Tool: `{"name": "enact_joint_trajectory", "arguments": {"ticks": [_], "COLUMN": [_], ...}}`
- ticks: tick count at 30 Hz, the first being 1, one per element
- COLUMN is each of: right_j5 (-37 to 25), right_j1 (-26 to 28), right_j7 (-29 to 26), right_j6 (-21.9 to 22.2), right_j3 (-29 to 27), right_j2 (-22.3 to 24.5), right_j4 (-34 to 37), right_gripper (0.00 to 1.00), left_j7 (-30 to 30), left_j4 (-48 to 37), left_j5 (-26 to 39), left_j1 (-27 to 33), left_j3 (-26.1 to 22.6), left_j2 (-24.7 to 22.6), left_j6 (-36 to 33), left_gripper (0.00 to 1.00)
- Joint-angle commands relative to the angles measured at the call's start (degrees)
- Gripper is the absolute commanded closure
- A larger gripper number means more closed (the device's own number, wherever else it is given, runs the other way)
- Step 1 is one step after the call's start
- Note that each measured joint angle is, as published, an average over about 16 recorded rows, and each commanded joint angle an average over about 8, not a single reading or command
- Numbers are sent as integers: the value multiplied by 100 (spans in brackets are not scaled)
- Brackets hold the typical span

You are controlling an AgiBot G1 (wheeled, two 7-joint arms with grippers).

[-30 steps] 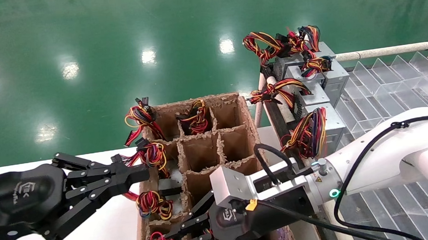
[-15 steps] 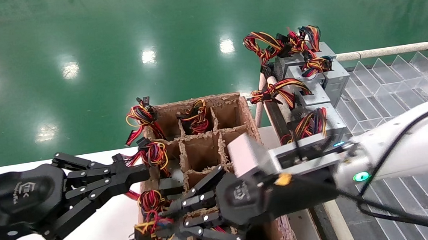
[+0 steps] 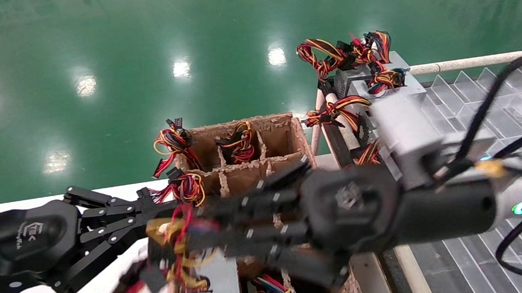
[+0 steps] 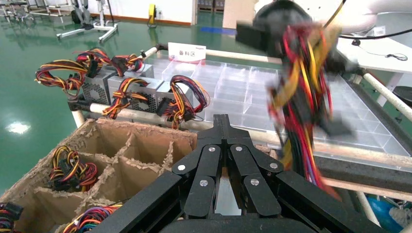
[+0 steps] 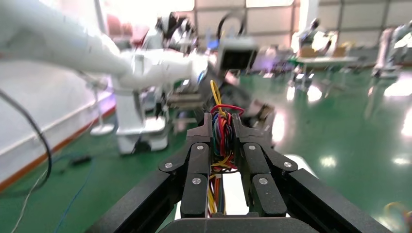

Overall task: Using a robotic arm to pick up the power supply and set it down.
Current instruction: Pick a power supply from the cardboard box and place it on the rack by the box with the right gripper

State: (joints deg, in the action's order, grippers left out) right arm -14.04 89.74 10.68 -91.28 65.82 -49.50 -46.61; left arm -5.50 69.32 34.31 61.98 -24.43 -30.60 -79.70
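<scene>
Green floor beyond carton (image 3: 299,137) rim | right gripper (image 3: 194,236) clamps power supply (image 3: 208,283) wires above cells

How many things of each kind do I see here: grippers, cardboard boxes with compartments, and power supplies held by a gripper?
Grippers: 2, the left gripper and the right gripper
Cardboard box with compartments: 1
Power supply held by its wires in the right gripper: 1
Total: 4
</scene>
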Motion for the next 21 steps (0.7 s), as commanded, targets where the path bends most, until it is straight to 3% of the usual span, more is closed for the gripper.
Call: {"name": "enact_joint_trajectory", "arguments": {"ticks": [1,10,21], "right_j5": [244,798,107], "right_j1": [-60,154,1507], "right_j7": [19,8,113], "right_j6": [-8,24,71], "right_j3": [-39,-234,-180], "right_j2": [83,195,463], "right_j4": [-23,431,1089], "right_gripper": [100,100,100], "left_j7": [0,0,0], "left_j4": [0,0,0], "left_j5": [0,0,0], "left_j1": [0,0,0], "left_j3": [0,0,0], "left_j2": [0,0,0], "left_j6": [0,0,0], "left_gripper": [100,100,100]}}
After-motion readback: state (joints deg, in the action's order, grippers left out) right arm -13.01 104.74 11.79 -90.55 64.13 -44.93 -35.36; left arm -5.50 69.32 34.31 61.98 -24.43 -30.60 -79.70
